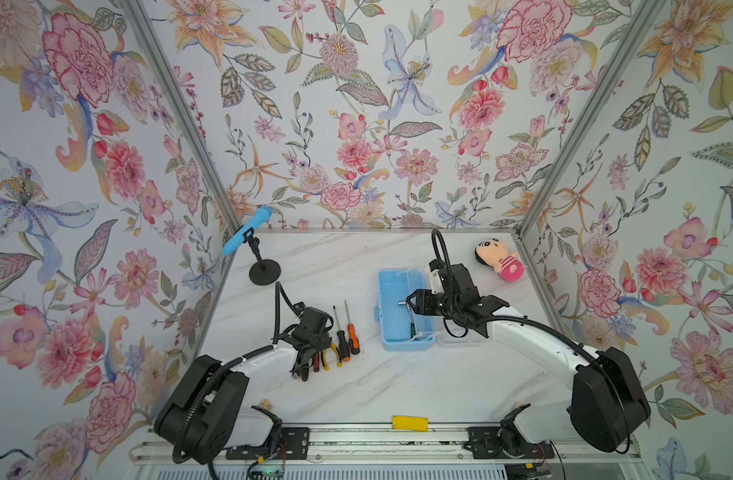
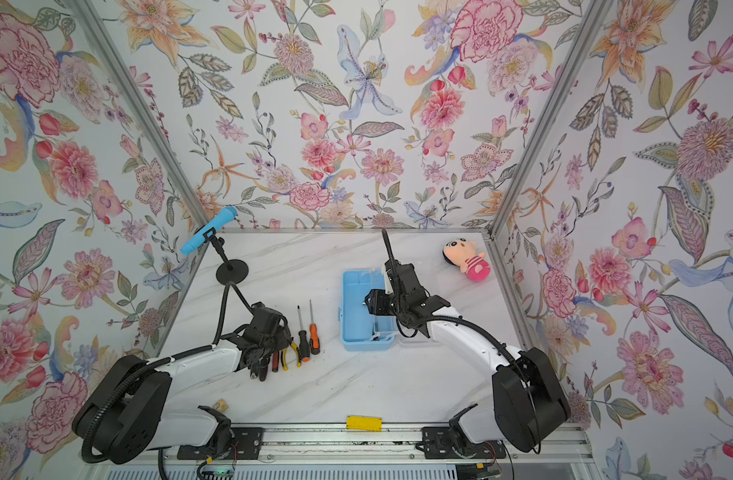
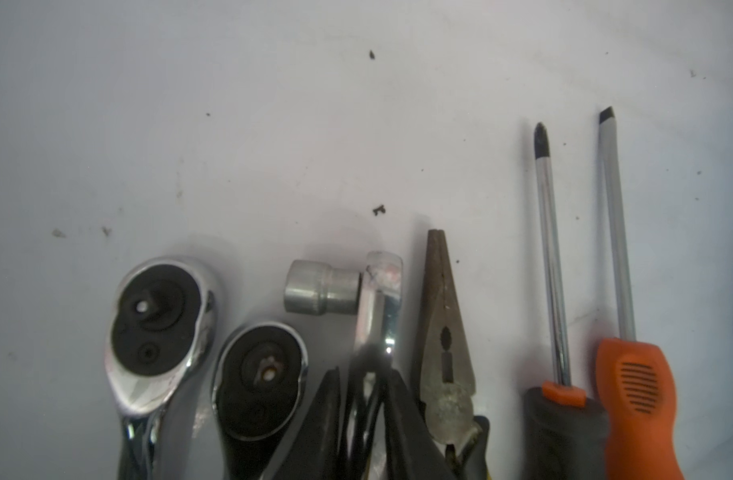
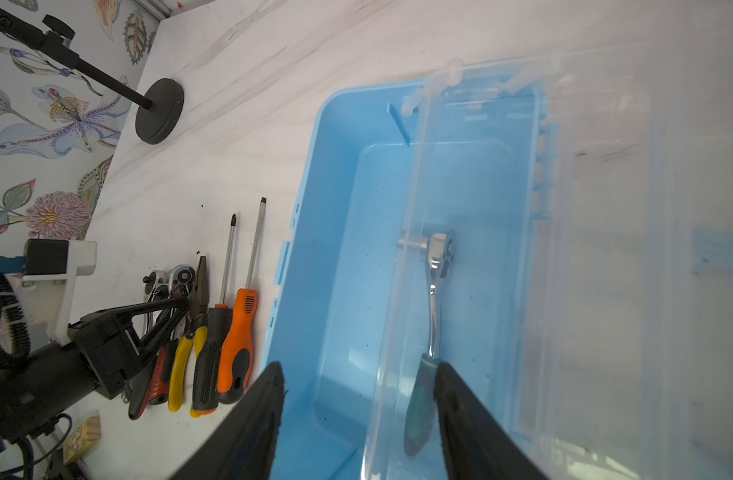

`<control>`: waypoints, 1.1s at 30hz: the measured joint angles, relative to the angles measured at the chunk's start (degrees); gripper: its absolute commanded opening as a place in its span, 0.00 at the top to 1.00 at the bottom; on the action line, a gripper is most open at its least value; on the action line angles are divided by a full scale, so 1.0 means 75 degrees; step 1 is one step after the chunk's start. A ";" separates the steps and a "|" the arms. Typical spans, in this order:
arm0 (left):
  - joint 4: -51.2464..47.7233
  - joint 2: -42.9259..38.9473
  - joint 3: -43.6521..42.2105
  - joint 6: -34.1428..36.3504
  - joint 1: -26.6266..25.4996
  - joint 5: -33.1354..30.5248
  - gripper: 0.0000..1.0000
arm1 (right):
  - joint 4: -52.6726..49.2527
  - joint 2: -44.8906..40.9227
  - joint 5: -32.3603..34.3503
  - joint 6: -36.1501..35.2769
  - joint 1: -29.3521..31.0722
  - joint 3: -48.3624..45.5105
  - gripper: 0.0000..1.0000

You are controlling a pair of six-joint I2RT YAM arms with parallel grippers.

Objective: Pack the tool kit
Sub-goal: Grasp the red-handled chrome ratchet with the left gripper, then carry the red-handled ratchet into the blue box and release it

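Socket ratchet (image 3: 375, 307), pinched by the left gripper (image 3: 362, 374), lies toward the bench's left edge. Right gripper (image 4: 358, 368) hangs spread over the toolbox (image 4: 311, 232).

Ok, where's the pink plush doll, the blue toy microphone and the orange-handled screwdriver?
Pink plush doll (image 1: 503, 262), in a top view, on its upper body.
Blue plastic toy microphone (image 1: 249, 228), in a top view, mid-handle.
Orange-handled metal screwdriver (image 4: 246, 305), right wrist view, top of its handle.

Both top views overlook the whole table (image 1: 398, 386); wrist cameras sit close above it.
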 measured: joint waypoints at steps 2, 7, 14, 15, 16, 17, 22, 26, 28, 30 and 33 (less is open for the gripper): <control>0.0015 0.0006 0.0000 0.0052 0.0000 -0.0003 0.86 | 0.0000 0.0003 0.0000 0.0000 -0.0003 0.0000 0.41; -0.0073 -0.0003 0.0050 0.0181 0.0020 -0.0003 1.00 | 0.0000 0.0003 -0.0003 0.0000 -0.0009 0.0000 0.41; -0.0883 -0.0632 0.0793 0.0326 0.0020 0.0122 1.00 | 0.0000 -0.0023 -0.0038 0.0006 -0.0061 0.0000 0.41; -0.0959 -0.0819 0.1043 0.0323 0.0017 0.0210 1.00 | 0.0000 -0.0050 -0.0055 0.0006 -0.0090 0.0000 0.41; -0.0973 -0.0959 0.1256 0.0318 0.0015 0.0297 1.00 | 0.0000 -0.0090 -0.0058 0.0012 -0.0128 0.0000 0.41; -0.0953 -0.1081 0.1492 0.0309 -0.0035 0.0399 1.00 | 0.0003 -0.0128 -0.0067 0.0026 -0.0163 0.0000 0.41; -0.0507 -0.0886 0.2809 0.0076 -0.0793 0.0612 1.00 | 0.0073 -0.0297 -0.0184 0.0099 -0.0393 0.0000 0.41; 0.0256 0.0140 0.3652 -0.0178 -0.1623 0.0889 1.00 | 0.0119 -0.0370 -0.0274 0.0207 -0.0519 -0.0017 0.41; 0.0694 0.0909 0.4013 -0.0338 -0.1918 0.1125 1.00 | 0.0122 -0.0446 -0.0306 0.0236 -0.0551 -0.0026 0.41; 0.0982 0.1661 0.4325 -0.0504 -0.2133 0.1282 1.00 | 0.0140 -0.0560 -0.0329 0.0239 -0.0562 -0.0055 0.41; 0.1244 0.2588 0.4637 -0.0729 -0.2276 0.1440 1.00 | 0.0157 -0.0755 -0.0364 0.0262 -0.0592 -0.0134 0.41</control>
